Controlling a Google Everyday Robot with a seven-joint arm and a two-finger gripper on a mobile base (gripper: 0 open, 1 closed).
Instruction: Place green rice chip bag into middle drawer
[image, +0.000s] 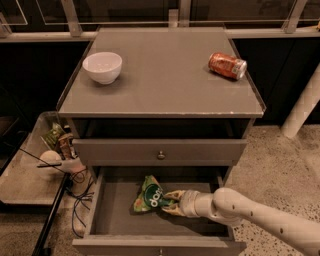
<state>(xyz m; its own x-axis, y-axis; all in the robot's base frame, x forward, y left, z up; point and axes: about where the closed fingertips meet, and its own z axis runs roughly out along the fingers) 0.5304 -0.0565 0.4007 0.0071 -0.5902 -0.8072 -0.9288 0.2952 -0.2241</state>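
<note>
**Bag inside the drawer, hand at its edge**

The green rice chip bag (148, 196) is already within the middle drawer (115, 217), which stands pulled out below the closed upper drawer front (160, 150) with its small knob. The bag is about in the centre of the grey floor, well apart from both side walls. I judge that it rests on the floor or hangs just above it – from where I stand this is not sure.

The relation that matters now: the arm reaches in from the side under the soda can (227, 65), and the hand (167, 202) touches the bag at its nearest edge. So the bag lies straight ahead of the hand, towards the side where the white bowl (102, 66) stands on the bench (160, 90). The long axis of the bag runs roughly from the back of the drawer to its front, a little slanted, so it crosses the line of the arm. The hand is opening to let the bag go. The coming move needs only the rest of the release and a pull back along the same line – the drawer walls leave room for it.

The bag itself is shiny and crumpled, light green, with a round dark green logo in white letters, and an orange-red patch at the end nearer the front.
</note>
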